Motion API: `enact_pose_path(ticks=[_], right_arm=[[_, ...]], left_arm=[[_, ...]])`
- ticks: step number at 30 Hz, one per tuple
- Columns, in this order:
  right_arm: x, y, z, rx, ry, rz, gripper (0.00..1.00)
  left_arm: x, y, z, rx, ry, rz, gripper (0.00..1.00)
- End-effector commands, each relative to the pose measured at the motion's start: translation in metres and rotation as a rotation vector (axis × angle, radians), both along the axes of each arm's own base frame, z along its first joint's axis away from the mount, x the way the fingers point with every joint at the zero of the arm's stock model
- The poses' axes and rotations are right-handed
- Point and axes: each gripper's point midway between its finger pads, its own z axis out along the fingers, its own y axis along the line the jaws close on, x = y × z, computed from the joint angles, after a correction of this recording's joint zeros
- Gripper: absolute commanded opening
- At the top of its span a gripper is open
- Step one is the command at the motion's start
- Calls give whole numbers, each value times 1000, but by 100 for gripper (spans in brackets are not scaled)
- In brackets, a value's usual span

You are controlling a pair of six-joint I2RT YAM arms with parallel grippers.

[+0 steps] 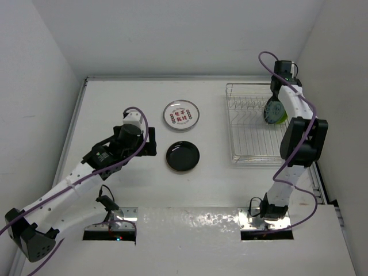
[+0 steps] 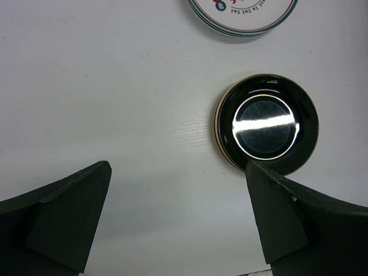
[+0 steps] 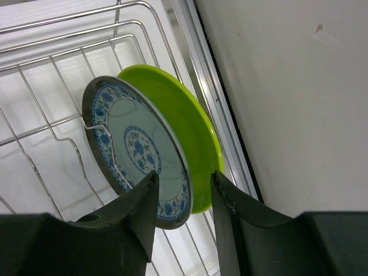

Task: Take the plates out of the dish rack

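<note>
The white bench [image 1: 115,103] fills the floor of a white-walled booth. The dish rack [image 1: 244,138], silver wire, sits on the bench's far right, close to the right wall.

The left arm [image 1: 63,190] reaches in from the near left corner. The left jaws hang wide apart above bare bench and hold nothing. The right arm [image 1: 299,138] stands up beside the rack and bends down over its right side.

Two plates stand on edge in the rack, one behind the other at its right side. They are a blue-and-white patterned plate [image 3: 135,144] and, behind it, a lime green plate [image 3: 184,121]. A wire prong crosses the blue plate's face.

Two more plates lie flat on the bench between the left arm and the rack. The white plate with red marks [image 1: 181,115] is the farther one. The black plate [image 1: 183,157] lies just nearer, apart from it. In the left wrist view the black plate is just beyond the right-hand finger [image 2: 287,213].

The right jaws straddle the near rims of the upright pair. One finger [image 3: 135,218] is in front of the blue plate's face and the other is by the green rim. They look close to both plates, but I cannot tell whether they are pressing on them.
</note>
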Motion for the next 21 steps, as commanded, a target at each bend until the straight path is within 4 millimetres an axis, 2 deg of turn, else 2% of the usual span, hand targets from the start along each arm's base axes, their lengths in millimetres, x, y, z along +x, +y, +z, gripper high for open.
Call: enact_pose_path(ticks=[1, 7, 8, 9, 15, 21], right_arm=[[9, 0, 14, 1, -55, 21, 39], [4, 5, 6, 15, -86, 39, 36], [4, 6, 12, 14, -109, 41, 36], [1, 6, 6, 12, -113, 38, 36], [-2, 2, 3, -13, -128, 24, 36], [-3, 3, 1, -13, -159, 28, 28]], left_arm=[[3, -2, 9, -20, -36, -10, 100], [3, -3, 8, -22, -35, -12, 100], [3, -3, 8, -21, -36, -13, 100], [2, -3, 8, -21, -35, -14, 100], [2, -4, 9, -27, -38, -22, 100], [2, -5, 9, -29, -36, -28, 100]])
